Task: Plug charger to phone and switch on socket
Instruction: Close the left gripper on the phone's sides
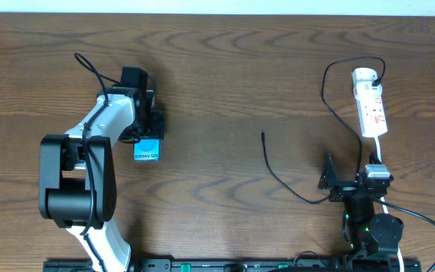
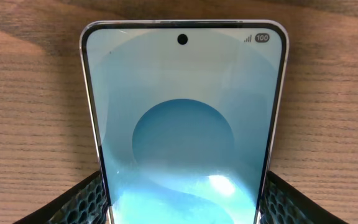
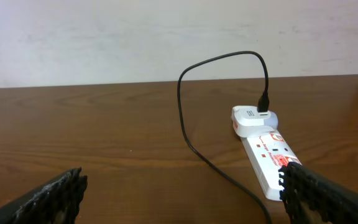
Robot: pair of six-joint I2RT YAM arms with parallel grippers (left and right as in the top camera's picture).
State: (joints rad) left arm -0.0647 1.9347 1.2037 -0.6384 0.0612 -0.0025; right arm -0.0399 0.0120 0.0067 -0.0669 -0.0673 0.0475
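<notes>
The phone [image 1: 148, 151], with a blue-turquoise screen and "Galaxy S25" text, is at the left of the table. It fills the left wrist view [image 2: 182, 112]. My left gripper [image 1: 148, 140] [image 2: 182, 210] is shut on its two long edges. The black charger cable [image 1: 278, 177] [image 3: 191, 143] runs from a white adapter [image 1: 365, 75] [image 3: 253, 118] on the socket strip [image 1: 371, 106] [image 3: 266, 158]. It loops over the table, and its plug tip [image 1: 263, 136] lies loose mid-table. My right gripper [image 1: 352, 181] [image 3: 185, 199] is wide open and empty, just short of the strip's near end.
The strip's white lead [image 1: 380, 151] runs back under my right arm. A pale wall [image 3: 166, 37] stands behind the table's far edge. Bare wood [image 1: 210, 91] lies between the phone and the cable tip.
</notes>
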